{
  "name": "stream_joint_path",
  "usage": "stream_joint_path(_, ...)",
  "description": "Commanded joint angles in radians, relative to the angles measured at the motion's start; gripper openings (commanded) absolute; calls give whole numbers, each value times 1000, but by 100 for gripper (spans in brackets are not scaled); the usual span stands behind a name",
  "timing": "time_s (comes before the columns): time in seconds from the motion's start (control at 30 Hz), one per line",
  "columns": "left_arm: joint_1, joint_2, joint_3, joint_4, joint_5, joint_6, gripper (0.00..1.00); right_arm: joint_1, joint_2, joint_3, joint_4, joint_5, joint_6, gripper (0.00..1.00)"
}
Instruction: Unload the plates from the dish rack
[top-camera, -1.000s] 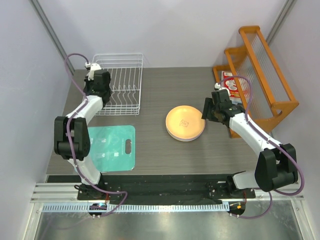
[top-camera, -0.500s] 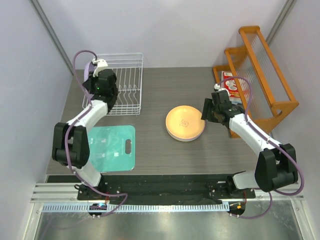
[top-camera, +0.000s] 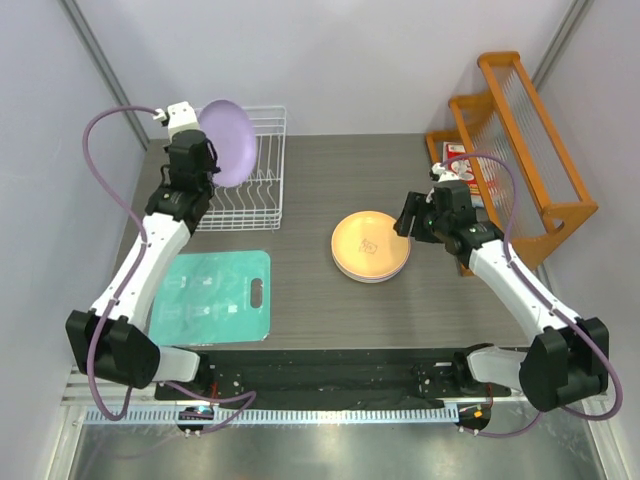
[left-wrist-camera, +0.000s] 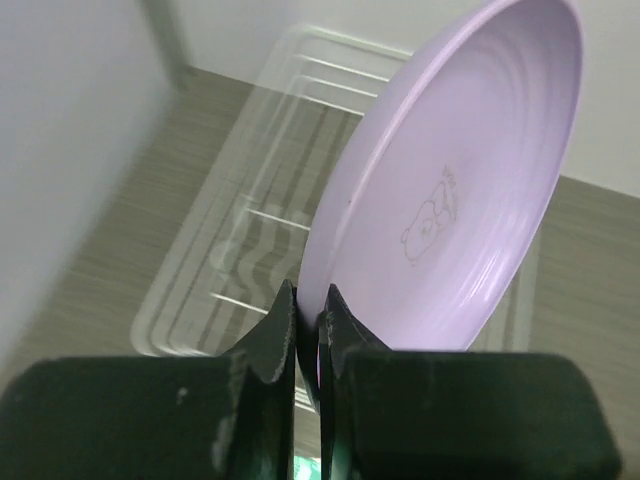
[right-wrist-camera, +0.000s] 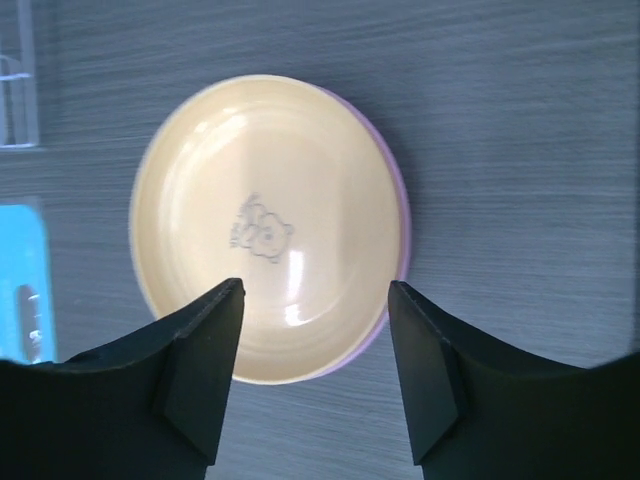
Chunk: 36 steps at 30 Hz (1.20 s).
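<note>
1. Left gripper: fingers pinched on the lower rim of the lavender plate, with only a thin gap filled by the rim. The grip is on the edge only.
2. Change: a second ago this gripper was down among the prongs of the dish rack. Now the arm is raised and the plate is up on edge, tilted, over the rack's left-rear part. It looks free of the wires.
3. Meaning: extraction looks done for this plate, and transfer to the stack looks like what's left. No other plate shows in the rack, though part of it is hidden behind the plate, so this is likely the last one.
4. Right gripper: jaws spread, holding nothing, hovering over the plate stack at table centre. It has barely shifted over the last second.
5. Stack: the yellow-orange plate is on top, with a purple-tinted rim showing beneath on the right. I can't tell the count.
6. Materials: the plates are round and shallow with a smooth low-sheen finish and a small bear print in the centre. They're likely plastic, so light but slippery in an edge pinch.
7. The rack is thin white wire, blurred in the left wrist view. The table is grey wood grain. A flat teal cutting mat lies near-left.
</note>
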Motion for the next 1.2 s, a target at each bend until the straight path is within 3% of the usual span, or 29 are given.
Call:
stream_joint_path(0.0, -28, -38, -55, -59, 437, -300, 0, 2, -78, -19, 161, -229, 41, 69)
stream_joint_path(0.03, -36, -41, -79, -37, 514, -318, 0, 2, -84, -23, 181, -247, 70, 71)
stream_joint_path(0.2, -146, -30, -104, -36, 570, -365, 0, 5, -78, -34, 312, -340, 133, 77)
stream_joint_path(0.5, -303, -21, -156, 6, 563, -431, 0, 31, 0, -31, 381, -360, 164, 78)
stream_joint_path(0.77, -372, -6, -139, 21, 564, -439, 0, 48, 80, -26, 390, -330, 152, 76)
stream_joint_path(0.83, -376, 0, -138, 21, 561, -440, 0, 48, 91, -23, 388, -320, 153, 65)
stream_joint_path(0.87, -377, -1, -139, 21, 558, -442, 0, 46, 91, -25, 387, -318, 152, 43)
stream_joint_path(0.93, -377, -1, -145, 21, 549, -439, 0, 48, 77, -34, 385, -286, 149, 19)
stream_joint_path(0.97, -377, -6, -147, 21, 534, -434, 0, 50, 60, -42, 382, -269, 146, 1)
stream_joint_path(1.03, -377, -15, -150, 15, 508, -424, 19, 46, 45, -46, 349, -216, 130, 1)
stream_joint_path(1.07, -375, -16, -150, 6, 476, -417, 49, 46, 30, -43, 330, -196, 126, 1)
stream_joint_path(1.17, -375, -30, -149, -32, 365, -384, 99, 36, 11, -42, 252, -102, 110, 1)
